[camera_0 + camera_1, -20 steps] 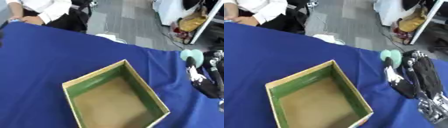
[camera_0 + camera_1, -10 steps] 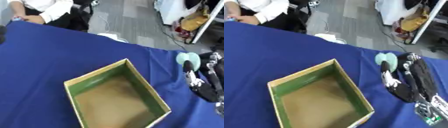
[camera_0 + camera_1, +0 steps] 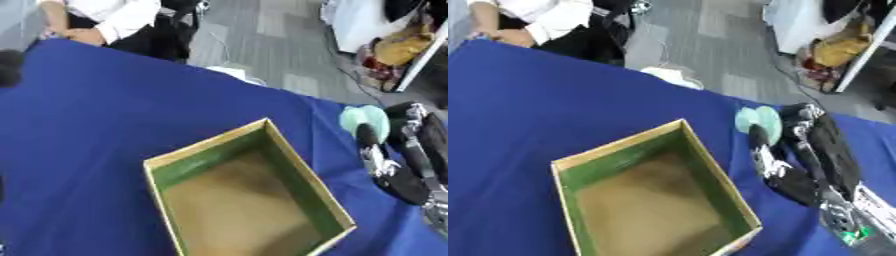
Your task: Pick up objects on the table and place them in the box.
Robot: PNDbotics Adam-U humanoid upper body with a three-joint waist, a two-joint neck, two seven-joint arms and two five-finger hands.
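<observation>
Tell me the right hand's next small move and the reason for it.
Probably carry the pale green round thing left, toward the box. The right hand has its fingers around it just right of the box's right wall, and the box, as far as I can see, holds nothing. A short move left would bring it over the opening for release.

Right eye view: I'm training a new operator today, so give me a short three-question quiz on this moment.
1. True or false: the box already holds the pale green object.
2. Which hand is at the pale green object? A) left B) right
3. Fill in: the table cloth is ____.

Key: 1. False, the box looks empty. 2. B, the right hand, fingers around the object just right of the box. 3. Blue.
</observation>
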